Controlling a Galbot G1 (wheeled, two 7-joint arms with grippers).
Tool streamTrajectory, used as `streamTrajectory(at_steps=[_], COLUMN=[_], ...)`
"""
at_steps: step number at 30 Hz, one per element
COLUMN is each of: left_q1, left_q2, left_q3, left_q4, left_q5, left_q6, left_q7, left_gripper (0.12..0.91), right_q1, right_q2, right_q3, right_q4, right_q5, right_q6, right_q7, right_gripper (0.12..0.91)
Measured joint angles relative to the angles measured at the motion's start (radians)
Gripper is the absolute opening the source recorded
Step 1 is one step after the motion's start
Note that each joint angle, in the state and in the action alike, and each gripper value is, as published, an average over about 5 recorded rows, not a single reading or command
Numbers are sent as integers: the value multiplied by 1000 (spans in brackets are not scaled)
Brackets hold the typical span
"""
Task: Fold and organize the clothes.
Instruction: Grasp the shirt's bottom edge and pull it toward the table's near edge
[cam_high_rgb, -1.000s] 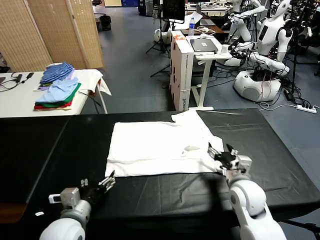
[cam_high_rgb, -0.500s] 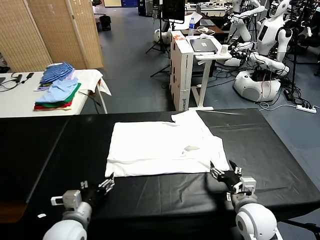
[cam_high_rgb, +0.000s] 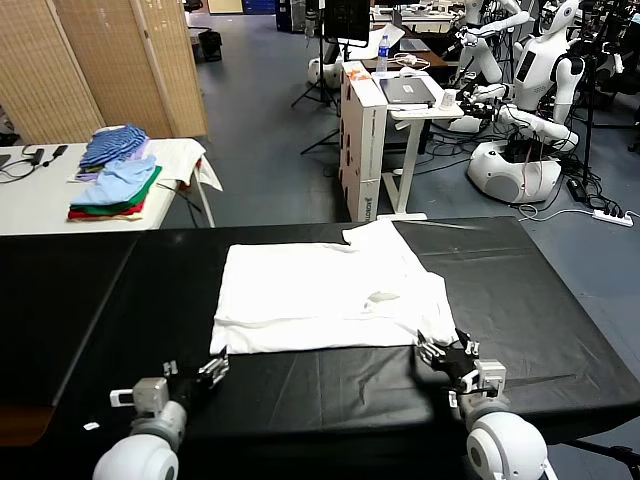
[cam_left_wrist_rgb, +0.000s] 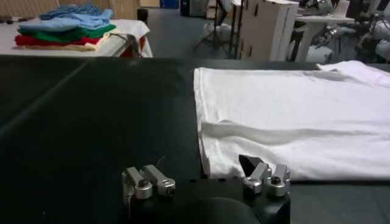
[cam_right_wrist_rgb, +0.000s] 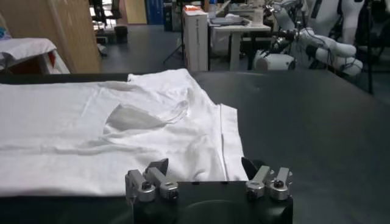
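The clothes are one white T-shirt (cam_high_rgb: 320, 295) spread flat on the black table (cam_high_rgb: 100, 300), with a sleeve folded over its right part. My left gripper (cam_high_rgb: 212, 368) sits low at the shirt's near left corner. In the left wrist view the left gripper (cam_left_wrist_rgb: 204, 173) stands open, the shirt's (cam_left_wrist_rgb: 292, 115) corner edge between its fingers. My right gripper (cam_high_rgb: 440, 352) is at the near right corner. In the right wrist view the right gripper (cam_right_wrist_rgb: 204, 170) is open around the hem of the shirt (cam_right_wrist_rgb: 91, 134). No printed graphic shows.
A stack of blue, green and red folded garments (cam_high_rgb: 115, 180) lies on a white side table at the back left. Behind the table stand a white box and desk (cam_high_rgb: 365, 130) and other robots (cam_high_rgb: 530, 100). Bare black table surrounds the shirt.
My right gripper has drawn back off the shirt toward the near edge and settled at the near right corner. The left gripper has barely shifted. The shirt lies as before.
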Motion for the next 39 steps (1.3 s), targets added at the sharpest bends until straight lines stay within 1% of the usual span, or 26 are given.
streamTrajectory(at_steps=[1, 2, 5, 9, 14, 16, 21, 24, 26, 31, 36, 39], left_q1=[0, 0, 0, -1, 0, 0, 4, 10, 16, 43, 88, 129], left_q2=[-1, -1, -1, -1, -2, -1, 3, 5, 8, 17, 26, 25], left_q3=[2, 4, 6, 8, 10, 10, 10, 10, 10, -3, -25, -32], left_q4=[0, 0, 4, 9, 10, 10, 1, -3, -10, -49, -99, -129], left_q5=[1, 1, 2, 1, 1, 0, -2, 3, 8, 12, 52, 84], left_q6=[0, 0, 0, -2, -2, -1, 6, 17, 37, 102, 146, 161], left_q7=[0, 1, 5, 11, 12, 13, 19, 25, 32, 50, 94, 111], left_gripper=[777, 738, 637, 547, 426, 393, 243, 169, 148, 145, 145, 145], right_q1=[2, 4, 8, 10, 9, 6, -10, -29, -49, -121, -219, -274], right_q2=[-1, -1, 0, 1, 1, 0, -5, -15, -23, -34, -25, -20], right_q3=[0, 0, -2, -7, -8, -8, -7, -1, 7, 36, 70, 89], right_q4=[-3, -6, -15, -22, -23, -20, -3, 16, 33, 86, 159, 204], right_q5=[2, 3, 5, 5, 5, 5, 9, 21, 30, 38, 39, 39], right_q6=[0, 0, -1, -2, -2, -3, -16, -28, -32, -33, -29, -28], right_q7=[0, 1, 2, 2, 3, 3, 14, 26, 33, 43, 53, 55], right_gripper=[575, 540, 479, 410, 209, 164, 151, 151, 151, 151, 151, 151])
